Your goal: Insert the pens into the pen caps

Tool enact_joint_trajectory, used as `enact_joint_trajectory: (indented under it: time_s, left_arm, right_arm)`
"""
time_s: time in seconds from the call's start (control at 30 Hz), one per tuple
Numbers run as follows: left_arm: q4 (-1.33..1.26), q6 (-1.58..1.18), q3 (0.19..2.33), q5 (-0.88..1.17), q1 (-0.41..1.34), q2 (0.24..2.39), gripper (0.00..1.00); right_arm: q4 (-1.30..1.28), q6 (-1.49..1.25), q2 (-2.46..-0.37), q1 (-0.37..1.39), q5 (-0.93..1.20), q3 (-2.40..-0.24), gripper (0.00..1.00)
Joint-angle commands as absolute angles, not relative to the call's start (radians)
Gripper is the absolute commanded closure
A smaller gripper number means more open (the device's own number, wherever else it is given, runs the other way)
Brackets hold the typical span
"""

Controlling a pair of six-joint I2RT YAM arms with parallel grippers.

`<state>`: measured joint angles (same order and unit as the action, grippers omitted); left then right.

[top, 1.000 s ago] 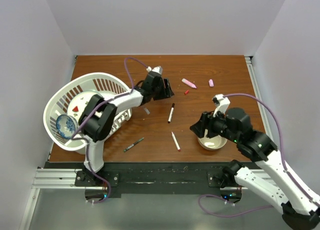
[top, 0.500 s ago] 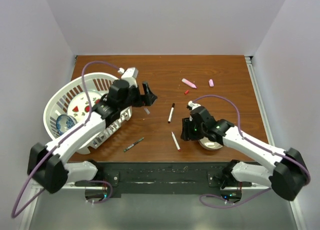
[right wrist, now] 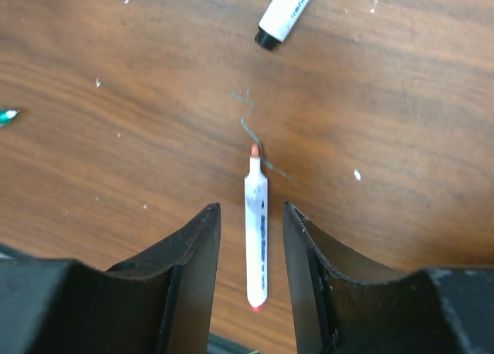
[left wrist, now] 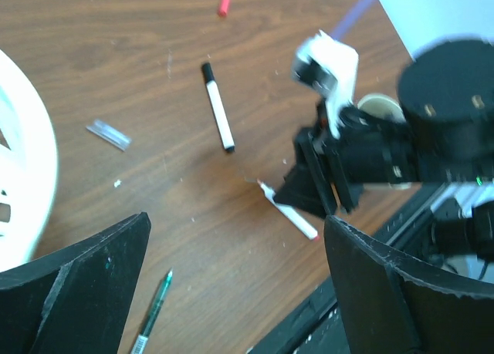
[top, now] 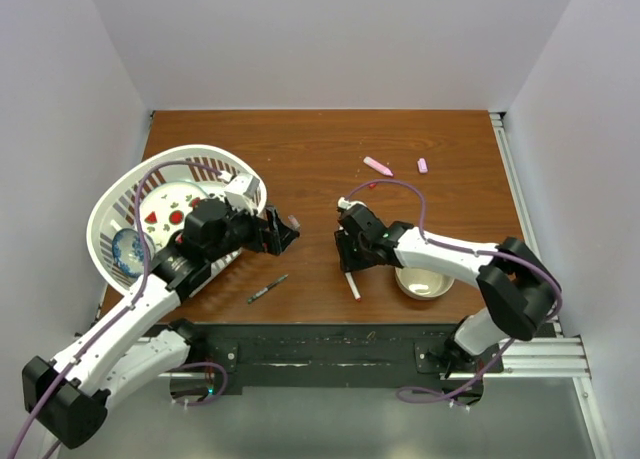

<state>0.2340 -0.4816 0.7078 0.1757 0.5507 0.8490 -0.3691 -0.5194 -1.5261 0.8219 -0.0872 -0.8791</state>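
Note:
My right gripper [top: 348,258] [right wrist: 251,212] is open, low over the table, its fingers either side of a white pen with a red tip [right wrist: 255,238] [top: 352,284], not touching it. A second white pen with a black end [left wrist: 218,116] [right wrist: 286,13] lies just beyond. The thin dark grey pen [top: 268,288] [left wrist: 154,311] lies nearer the front. The pink pen [top: 377,166] and pale pink cap [top: 422,165] lie far back. The red cap [left wrist: 224,5] is near them. My left gripper [top: 283,229] [left wrist: 235,223] is open and empty above the table. A black cap shows on the far end of the second white pen.
A white basket [top: 110,209] holding a strawberry plate [top: 168,207] and a blue dish sits at the left. A small cream bowl [top: 425,285] stands right of my right gripper. A small clear plastic piece [top: 294,220] [left wrist: 108,134] lies by my left gripper.
My right gripper has swung left from the bowl and come down over the red-tipped white pen. My left arm has drawn back from the far middle toward the basket's near side.

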Motion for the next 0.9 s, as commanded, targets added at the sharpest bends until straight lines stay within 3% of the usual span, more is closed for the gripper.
enact_joint_trajectory:
  time_s: [0.0,0.3,0.4,0.43,0.57,0.87]
  left_arm:
    - [0.200,-0.420,0.667,0.268,0.546,0.795,0.00]
    - [0.138,-0.466,0.667,0.380,0.546,0.744,0.00]
    - [0.138,-0.482,0.670,0.405,0.548,0.750,0.00]
    - [0.141,-0.486,0.675,0.414,0.546,0.758,0.00]
    - [0.149,-0.489,0.680,0.474,0.546,0.784,0.06]
    - [0.016,-0.592,0.602,0.558,0.546,0.778,0.16]
  right_arm:
    - [-0.342,-0.485,-1.565,0.828,-0.115,-0.931,0.60]
    - [-0.325,-0.502,-1.664,0.861,-0.120,-0.927,0.69]
    - [-0.347,-0.503,-1.681,0.882,-0.169,-0.930,0.76]
    - [-0.354,-0.502,-1.684,0.891,-0.196,-0.931,0.84]
    - [-0.359,-0.503,-1.672,0.903,-0.210,-0.922,0.98]
    - [-0.319,-0.532,-1.494,0.904,-0.216,-0.897,1.00]
